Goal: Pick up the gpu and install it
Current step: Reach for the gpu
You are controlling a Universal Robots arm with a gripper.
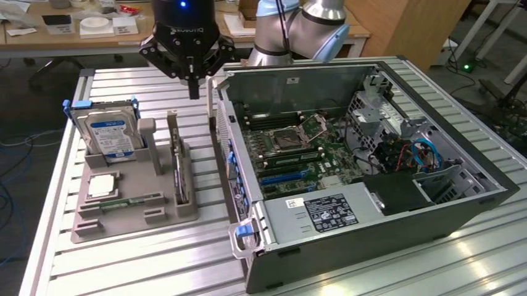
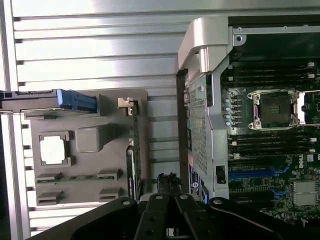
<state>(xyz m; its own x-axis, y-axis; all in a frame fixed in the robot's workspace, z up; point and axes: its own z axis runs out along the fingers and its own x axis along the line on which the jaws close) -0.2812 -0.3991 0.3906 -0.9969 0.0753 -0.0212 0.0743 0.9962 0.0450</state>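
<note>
The gpu (image 1: 178,176) stands on edge as a thin dark card in a slot along the side of the grey parts holder (image 1: 157,179) that faces the case. In the wrist view the gpu (image 2: 132,160) is a narrow dark strip. My gripper (image 1: 194,92) hangs shut with nothing in it above the table, beyond the gpu's far end, between the holder and the open computer case (image 1: 362,154). In the wrist view my closed gripper (image 2: 167,181) sits just beside the gpu's end, apart from it.
The holder also carries a silver hard drive (image 1: 107,132) with a blue-white label, a processor chip (image 1: 100,185) and a green memory stick (image 1: 132,202). Inside the case the motherboard shows a processor socket (image 2: 275,107) and blue slots (image 1: 284,179). Desks and cables lie beyond the table.
</note>
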